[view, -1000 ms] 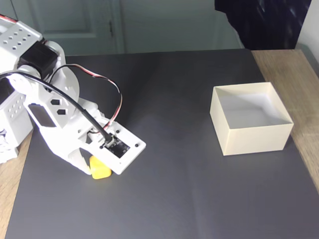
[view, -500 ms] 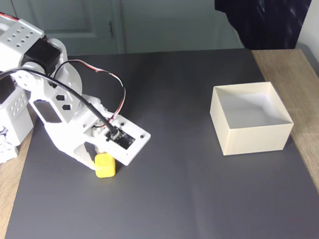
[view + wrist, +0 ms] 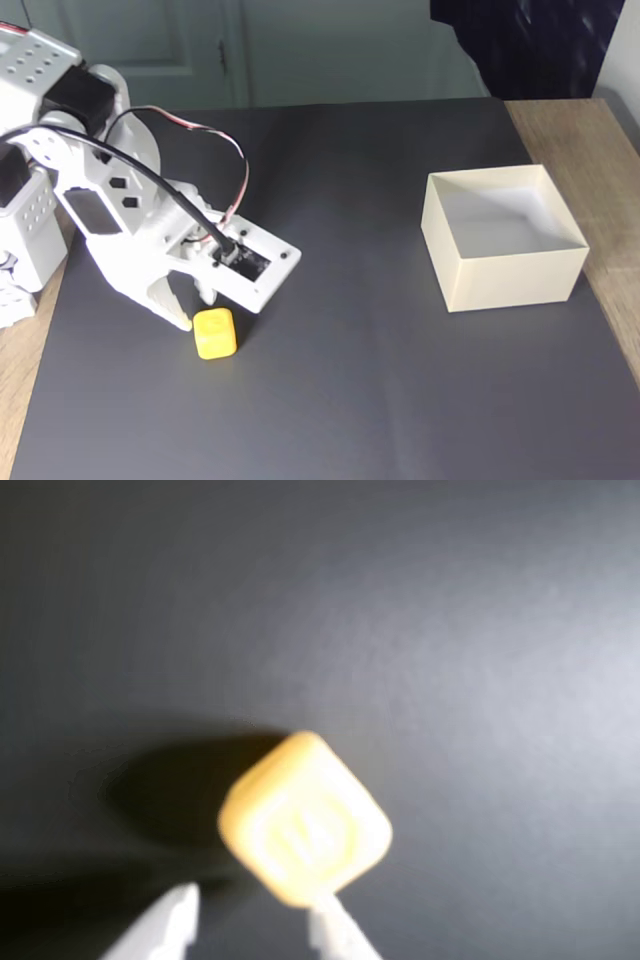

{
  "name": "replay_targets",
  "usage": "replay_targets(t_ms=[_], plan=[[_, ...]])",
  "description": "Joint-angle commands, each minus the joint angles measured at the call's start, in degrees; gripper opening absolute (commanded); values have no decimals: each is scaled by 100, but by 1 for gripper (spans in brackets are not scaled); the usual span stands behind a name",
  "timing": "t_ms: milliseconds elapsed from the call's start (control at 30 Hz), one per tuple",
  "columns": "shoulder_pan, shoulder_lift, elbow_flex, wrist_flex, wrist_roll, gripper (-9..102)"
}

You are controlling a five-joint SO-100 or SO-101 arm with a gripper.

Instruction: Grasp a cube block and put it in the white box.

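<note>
A small yellow-orange cube block [image 3: 215, 333] with rounded edges lies on a dark grey matte mat [image 3: 350, 380] that covers most of a light wooden table [image 3: 590, 140]. In the fixed view the cube sits low and to the left, resting flat on the mat. A white plastic robot arm [image 3: 110, 215] reaches down from the upper left, with black and red cables [image 3: 225, 165] looping over it. Its white claw [image 3: 190, 305] hangs just above and to the left of the cube, with one white finger tip [image 3: 175, 318] close beside the cube's upper left corner. Whether that finger touches the cube cannot be told.

In the wrist view the cube [image 3: 305, 825] appears turned like a diamond, with a faint raised mark on its top face and a dark shadow spreading to its left. The two pale tips of the claw [image 3: 255, 925] enter from the bottom edge, spread apart. The right tip [image 3: 335, 930] sits at the cube's lower corner, the left tip [image 3: 170, 920] stands clear of it, and the cube lies beyond the gap rather than between the tips, so the claw grips nothing.

A square cream-white thin-walled box [image 3: 505, 270] with a paler inside stands open on the right side of the mat, well apart from the cube and the arm.
</note>
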Motion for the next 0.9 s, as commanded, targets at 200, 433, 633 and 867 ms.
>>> replay_targets(t_ms=[200, 433, 633, 867], plan=[[18, 1037, -185, 448, -466, 21], [325, 527, -642, 237, -554, 30], [431, -79, -1037, 149, -642, 27], [589, -369, -1037, 158, -624, 25]])
